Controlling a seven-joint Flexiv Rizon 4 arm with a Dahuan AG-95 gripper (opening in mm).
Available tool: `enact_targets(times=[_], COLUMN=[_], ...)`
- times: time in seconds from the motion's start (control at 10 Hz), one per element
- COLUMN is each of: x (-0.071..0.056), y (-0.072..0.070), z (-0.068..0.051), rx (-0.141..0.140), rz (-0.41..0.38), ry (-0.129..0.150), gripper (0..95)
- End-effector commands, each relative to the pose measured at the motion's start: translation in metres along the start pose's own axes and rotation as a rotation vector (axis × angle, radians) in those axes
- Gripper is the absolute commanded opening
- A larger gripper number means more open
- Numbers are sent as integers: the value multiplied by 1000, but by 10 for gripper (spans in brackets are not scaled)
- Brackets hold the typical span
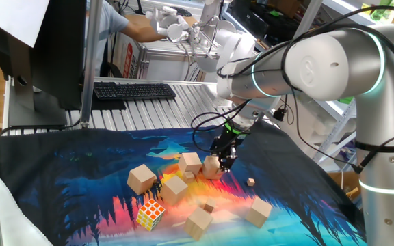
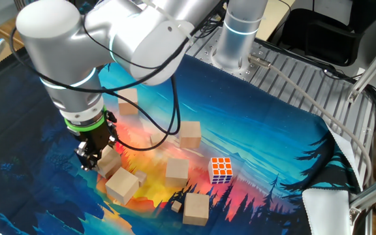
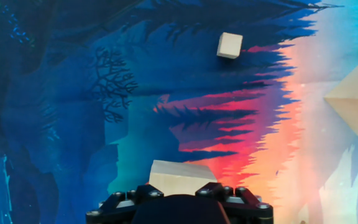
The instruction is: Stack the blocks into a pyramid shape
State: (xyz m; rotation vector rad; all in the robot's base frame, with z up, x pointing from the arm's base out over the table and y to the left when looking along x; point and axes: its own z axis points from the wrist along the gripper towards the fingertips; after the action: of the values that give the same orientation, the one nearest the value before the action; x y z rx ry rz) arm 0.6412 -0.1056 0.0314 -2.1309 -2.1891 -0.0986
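Count's on. Pale wooden blocks [image 1: 174, 188]: six on the cloth. Starting from the Rubik's cube [image 1: 150, 214], that's one just behind it, one behind and to its left [image 1: 141, 179], one just to its right [image 1: 199, 222], one further right [image 1: 258, 211], and two well behind it, side by side [image 1: 190, 162]. Rubik's cube itself: just the one. Tiny wooden cubes [image 1: 251, 182]: at least two, both right of the Rubik's cube, the second [image 1: 208, 207] nearer to it.

lab | robot arm [image 1: 320, 61] | keyboard [image 1: 134, 90] | monitor [image 1: 46, 48] | aluminium table [image 1: 183, 102] | cables
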Motion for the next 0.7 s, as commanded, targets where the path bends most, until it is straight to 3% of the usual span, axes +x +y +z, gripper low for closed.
enact_targets(times=[0.1,0.5,0.7], x=[1,1,1], y=[1,1,1], z=[1,1,1], rx=[8,2,22], rz=[-22,-36,-44], ry=[10,15,7], gripper=[0,0,0])
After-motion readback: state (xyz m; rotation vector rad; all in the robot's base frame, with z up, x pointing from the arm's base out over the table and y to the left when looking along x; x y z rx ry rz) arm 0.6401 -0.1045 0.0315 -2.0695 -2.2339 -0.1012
